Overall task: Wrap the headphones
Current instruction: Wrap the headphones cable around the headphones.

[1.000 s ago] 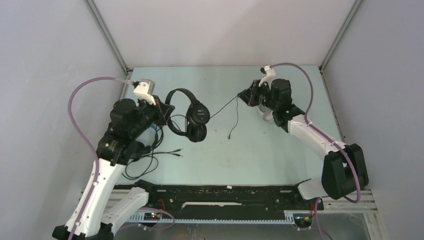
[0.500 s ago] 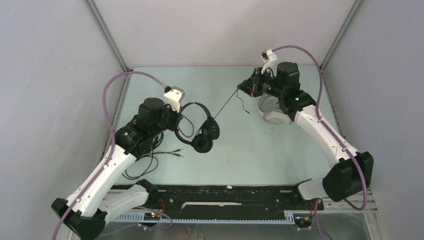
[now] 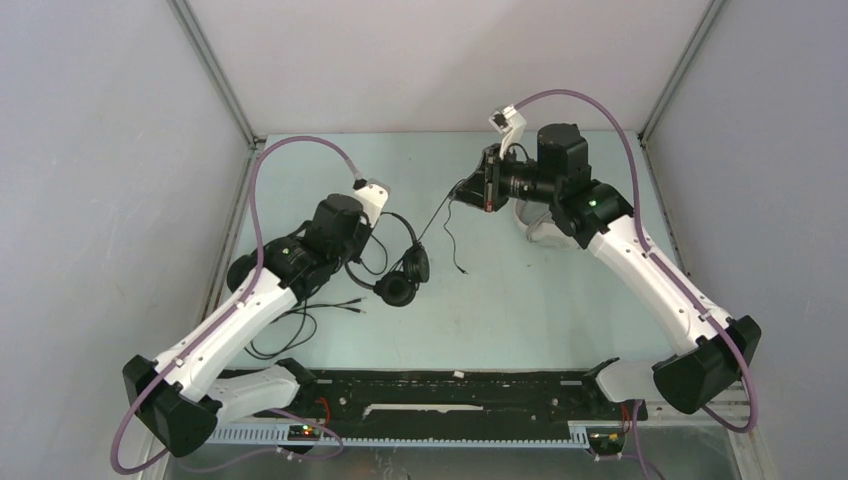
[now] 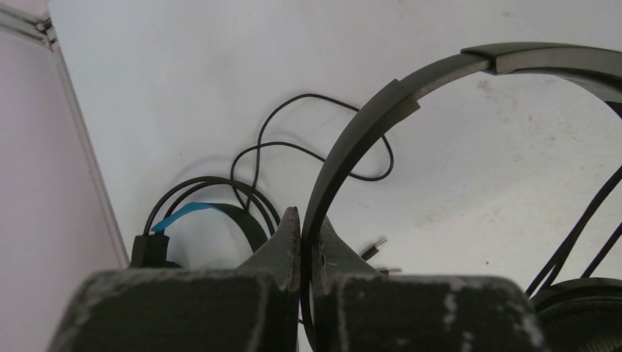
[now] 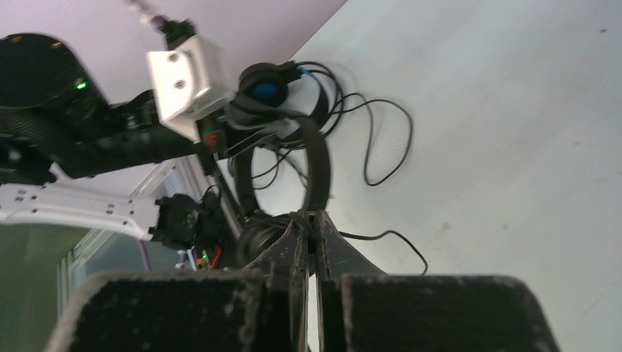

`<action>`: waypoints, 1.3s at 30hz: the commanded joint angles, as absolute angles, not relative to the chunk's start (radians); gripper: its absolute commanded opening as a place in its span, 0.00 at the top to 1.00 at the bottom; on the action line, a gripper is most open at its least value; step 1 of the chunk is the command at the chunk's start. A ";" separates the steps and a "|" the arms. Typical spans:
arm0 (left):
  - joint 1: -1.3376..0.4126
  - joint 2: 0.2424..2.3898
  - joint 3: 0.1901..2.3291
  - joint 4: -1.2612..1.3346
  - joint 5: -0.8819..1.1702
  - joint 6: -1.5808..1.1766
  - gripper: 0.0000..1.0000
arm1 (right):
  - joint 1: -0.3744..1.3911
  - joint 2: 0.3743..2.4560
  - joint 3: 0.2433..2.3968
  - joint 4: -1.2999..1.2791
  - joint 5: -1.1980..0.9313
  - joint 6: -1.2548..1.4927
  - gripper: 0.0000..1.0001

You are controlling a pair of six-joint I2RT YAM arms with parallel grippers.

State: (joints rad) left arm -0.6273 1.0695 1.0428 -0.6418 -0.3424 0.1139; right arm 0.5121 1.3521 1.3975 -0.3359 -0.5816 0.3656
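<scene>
**Headphones lowered, cable taut between 2 arms**

Headphones in play are the black headset. It hangs above the table from the left gripper, whose fingers are pressed together on its headband. In the wrist view the band runs up out of the closed jaws.

Over the last second the left arm has lowered the headset, with the ear cups swinging low. The right gripper has come left to meet it. Its jaws are pinched on the thin cable, so the run from ear cup to pincer is taut. The loose tail dangles below it toward the table.

With the cable taut between the 2 arms, it looks ready to be looped further around the headset. Some turns appear laid already, so the wrapping is judged under way.

A blue-lined headset lies on the table behind the left fingers, its cable tangled beside it. A white headset sits under the right arm, untouched.
</scene>
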 commanded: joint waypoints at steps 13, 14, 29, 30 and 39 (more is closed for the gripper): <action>-0.613 1.266 1.205 -0.781 -0.607 -0.122 1.00 | 0.820 1.369 1.351 -0.082 -0.770 0.625 1.00; -0.603 1.284 1.226 -0.796 -0.595 -0.151 1.00 | 0.847 1.381 1.334 -0.048 -0.771 0.646 1.00; -0.499 1.245 1.227 -0.671 -0.395 -0.436 1.00 | 0.960 1.463 1.305 -0.155 -0.336 0.434 0.97; -0.490 1.230 1.217 -0.654 -0.371 -0.463 1.00 | 0.966 1.461 1.299 -0.157 -0.277 0.411 0.97; -0.434 1.095 1.142 -0.533 -0.249 -0.625 1.00 | 1.007 1.438 1.183 -0.042 -0.057 0.328 0.97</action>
State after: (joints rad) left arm -0.4580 1.1549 1.1717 -0.6472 -0.3264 -0.5034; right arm 0.9863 1.4860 1.2221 -0.1246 -0.2142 0.3965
